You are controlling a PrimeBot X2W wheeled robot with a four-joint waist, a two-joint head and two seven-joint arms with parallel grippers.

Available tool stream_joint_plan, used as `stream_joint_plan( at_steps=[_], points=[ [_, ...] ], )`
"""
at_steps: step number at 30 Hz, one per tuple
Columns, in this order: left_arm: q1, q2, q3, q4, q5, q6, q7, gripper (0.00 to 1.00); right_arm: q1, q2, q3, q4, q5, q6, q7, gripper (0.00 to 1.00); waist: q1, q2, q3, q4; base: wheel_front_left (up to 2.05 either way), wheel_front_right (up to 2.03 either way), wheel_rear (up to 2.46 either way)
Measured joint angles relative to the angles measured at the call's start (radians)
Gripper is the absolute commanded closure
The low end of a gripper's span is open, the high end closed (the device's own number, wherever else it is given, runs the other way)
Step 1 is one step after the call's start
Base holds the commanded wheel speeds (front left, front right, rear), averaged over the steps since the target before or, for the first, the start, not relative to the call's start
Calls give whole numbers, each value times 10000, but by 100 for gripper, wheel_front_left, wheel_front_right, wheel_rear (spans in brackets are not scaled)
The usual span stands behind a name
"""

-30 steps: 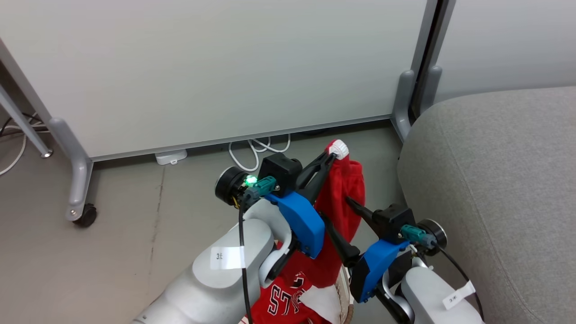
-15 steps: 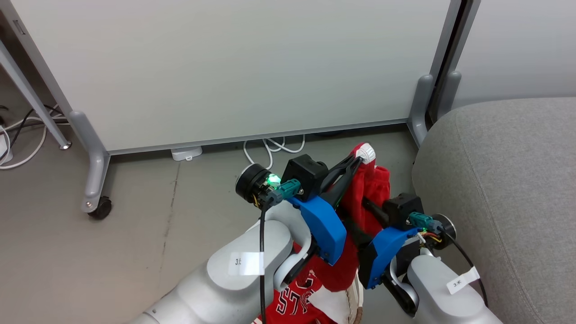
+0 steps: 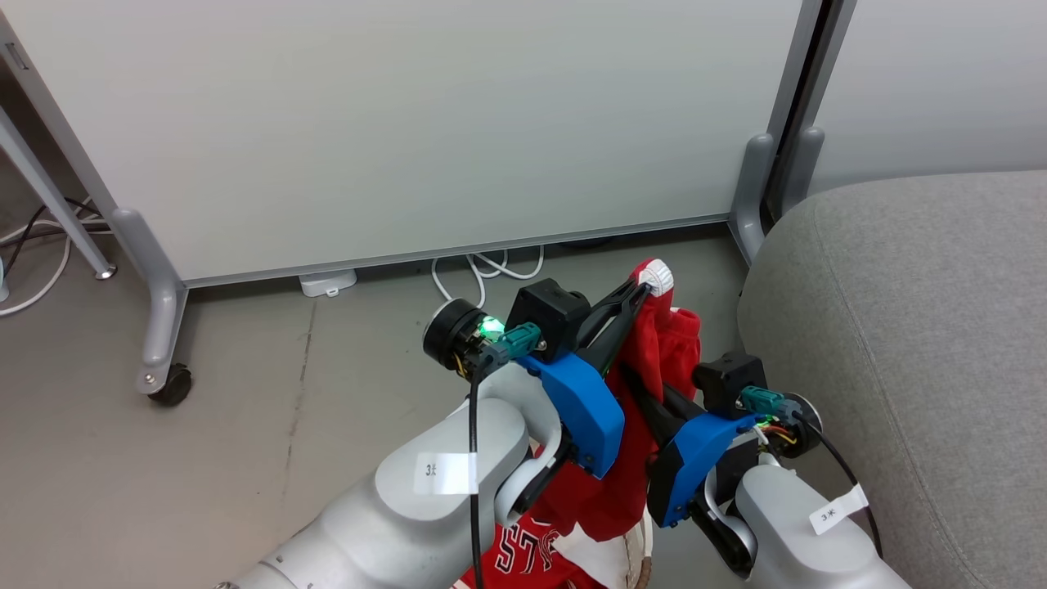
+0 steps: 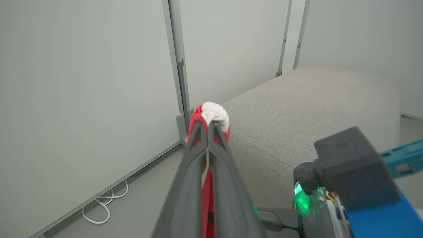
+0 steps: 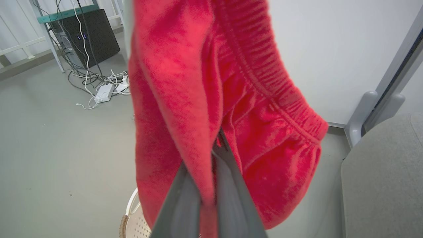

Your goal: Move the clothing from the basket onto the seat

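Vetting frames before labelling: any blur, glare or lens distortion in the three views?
Head view: even soft light, sharp, green status light blooms slightly. Left wrist view: left pincer soft near the lens, panel post leans from the wide angle. Right wrist view: red garment close up and fuzzy, right pincer's fingers blurred, floor behind sharper.

clothing (image 3: 527, 552), red piece at the head view's bottom edge: white, black-edged letters "ST", the rest hidden | left forearm tag (image 3: 446, 473), white: "3" plus one unreadable mark | right forearm tag (image 3: 833, 514), white: "3" plus one unreadable mark
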Motion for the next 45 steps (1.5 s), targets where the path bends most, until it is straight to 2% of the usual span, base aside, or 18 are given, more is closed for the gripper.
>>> stream_joint_plan(
  at_steps=[3, 4, 5, 6, 18, 25, 36, 40, 45],
  points=[
    [-27, 0, -36, 90, -100, 2, -33, 100, -44, 0, 75, 48, 63, 0, -12, 100, 0, 0, -2, -34, 0, 0, 0],
    [-32, 0, -46, 109, -150, 6, -42, 77, -48, 0, 111, 69, 82, 0, -25, 100, 1, 0, -3, -44, 0, 0, 0],
    [-32, 0, -52, 115, -176, 31, -50, 34, -56, 0, 136, 81, 98, 0, -25, 100, 0, 0, -4, -52, 0, 0, 0],
    [-34, -2, -56, 123, -228, 42, -65, 1, -67, 0, 153, 86, 104, 0, -27, 100, 0, 0, -2, -62, 0, 0, 0],
    [8, -2, -54, 447, -420, 94, -267, 0, -128, 0, 140, 44, 169, 0, -38, 100, 0, 0, 38, -46, 0, 0, 0],
    [462, 240, 497, 527, -370, 138, -343, 0, -124, 0, 84, -98, 94, 0, -40, 100, 0, 0, 60, -91, 0, 0, 0],
    [2599, 1367, 2830, -1313, 1473, 169, -353, 0, -105, 0, -326, -474, -113, 0, -42, 100, 0, 0, 186, -244, 0, 0, 0],
    [3666, 1599, 3858, -2023, 2180, -132, -355, 0, -55, 0, -420, -610, -161, 0, -46, 100, 0, 0, 180, -344, 0, 0, 0],
    [4864, 1624, 5185, -2807, 3093, -809, -355, 0, -7, 0, -506, -744, -184, 0, -48, 100, 0, 0, 180, -473, 0, 0, 0]
  ],
)
